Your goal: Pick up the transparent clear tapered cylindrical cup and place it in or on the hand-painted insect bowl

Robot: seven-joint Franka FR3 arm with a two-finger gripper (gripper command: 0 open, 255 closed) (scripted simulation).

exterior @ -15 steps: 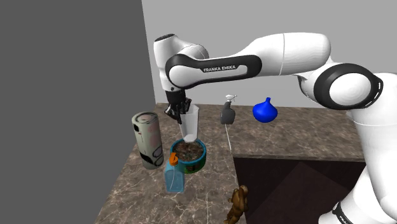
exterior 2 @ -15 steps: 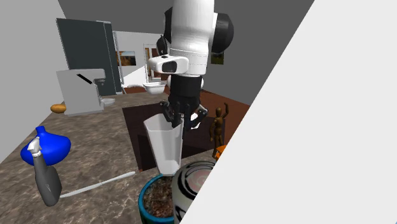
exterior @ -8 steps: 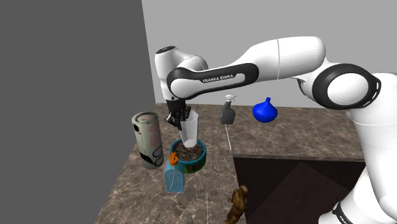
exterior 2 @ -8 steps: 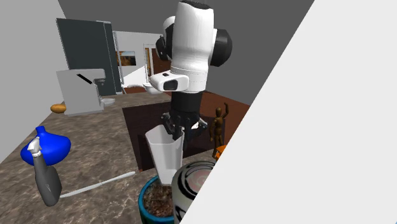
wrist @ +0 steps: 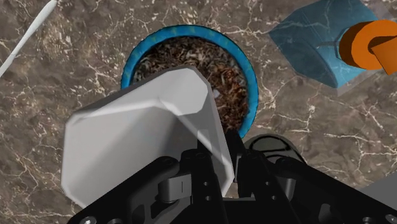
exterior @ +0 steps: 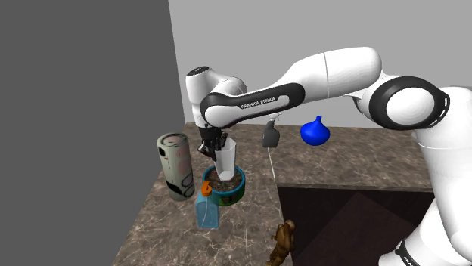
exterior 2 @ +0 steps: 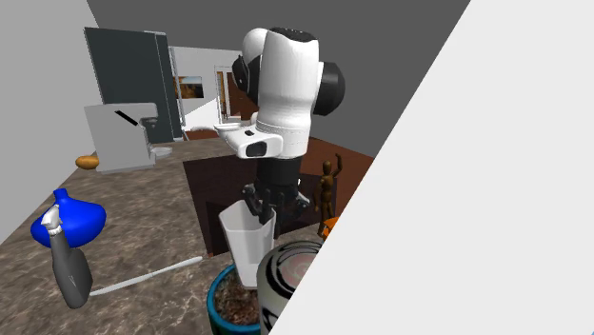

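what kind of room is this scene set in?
Likely a home kitchen counter: a dark marbled worktop, a grey spray bottle and a blue orange-capped bottle on it, a tall dark fridge-like unit beyond.

The bowl [exterior: 231, 196] is hemmed in: a tall patterned canister [exterior: 175, 166] stands close on the shoulder view's left, a blue bottle [exterior: 206, 210] just in front, and the cup [exterior: 226, 154] clasped in the jaws fills the space over its mouth. Bare tabletop [exterior: 257, 181] opens on the shoulder view's right up to a thin white stick [exterior: 271, 162]; a grey spray bottle [exterior: 271, 137] and blue vase [exterior: 315, 133] stand farther back.
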